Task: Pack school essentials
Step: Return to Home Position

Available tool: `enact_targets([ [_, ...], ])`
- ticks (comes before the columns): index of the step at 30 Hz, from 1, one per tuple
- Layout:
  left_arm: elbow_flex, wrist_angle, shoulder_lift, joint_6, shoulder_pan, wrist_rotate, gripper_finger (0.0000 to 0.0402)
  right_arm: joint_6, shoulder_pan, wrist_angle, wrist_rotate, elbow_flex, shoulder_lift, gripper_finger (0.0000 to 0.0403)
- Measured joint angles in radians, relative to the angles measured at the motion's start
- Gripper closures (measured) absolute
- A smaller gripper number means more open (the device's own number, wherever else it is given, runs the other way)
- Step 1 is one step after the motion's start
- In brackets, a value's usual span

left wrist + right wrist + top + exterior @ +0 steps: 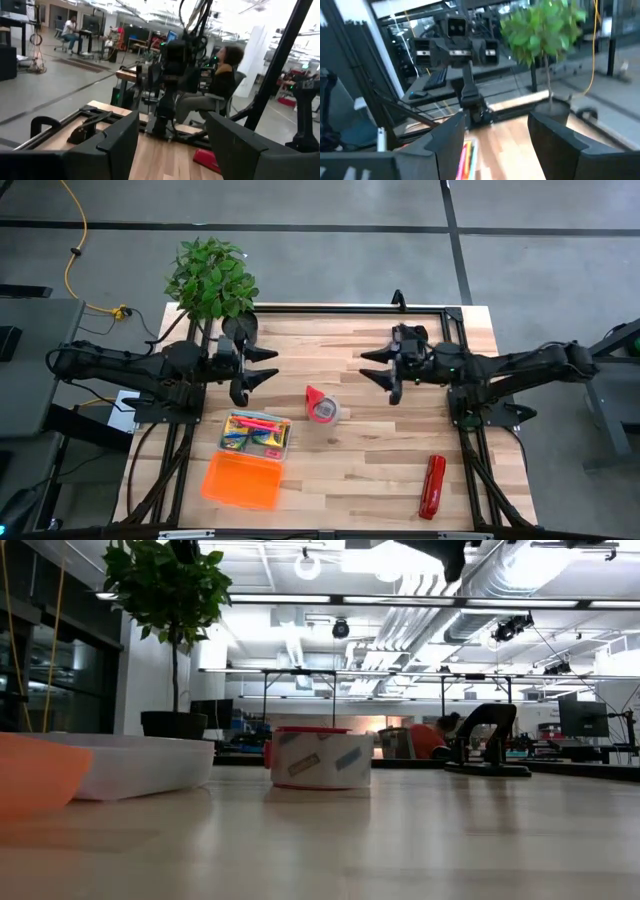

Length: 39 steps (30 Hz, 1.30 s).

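Observation:
The school essentials [255, 434] lie in a clear pencil case [283, 448] at the table's near left: pink-red markers, yellow-green and blue pieces. The case's orange lid [242, 479] lies open toward the near edge. My left gripper [263, 367] hangs open, level and above the table, farther back than the case and pointing toward the table's middle. Facing it from the right, my right gripper [373, 367] is open too, high over the table. Nothing is between either pair of fingers. The right wrist view shows the markers [466, 155] in the case below.
A red tape roll [322, 406] stands at mid-table, just right of the case. A long red stapler [432, 486] lies near the front right corner. A potted plant [212, 280] stands at the far left corner. Bare wood lies between the two grippers.

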Motion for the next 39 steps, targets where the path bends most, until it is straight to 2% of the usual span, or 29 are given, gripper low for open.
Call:
enact_targets([
  [4,0.0,-0.005,0.0,0.0,0.0,-0.001,0.0181,-0.089,0.0,-0.001,-0.009,0.005,-0.017,0.0192],
  [18,0.0,-0.019,0.0,0.0,0.0,0.0,0.0181,-0.092,0.0,0.001,-0.017,0.005,-0.014,0.0193],
  [28,0.0,-0.02,0.0,0.0,0.0,0.0,0.0181,-0.092,0.0,0.001,-0.017,0.005,-0.014,0.0214],
  [33,0.0,-0.02,0.0,0.0,0.0,0.0,0.0181,-0.093,0.0,0.0,-0.018,0.005,-0.014,0.0233],
  [39,0.0,-0.02,0.0,0.0,0.0,0.0,0.0181,-0.1,0.0,-0.002,-0.018,0.005,-0.014,0.0293],
])
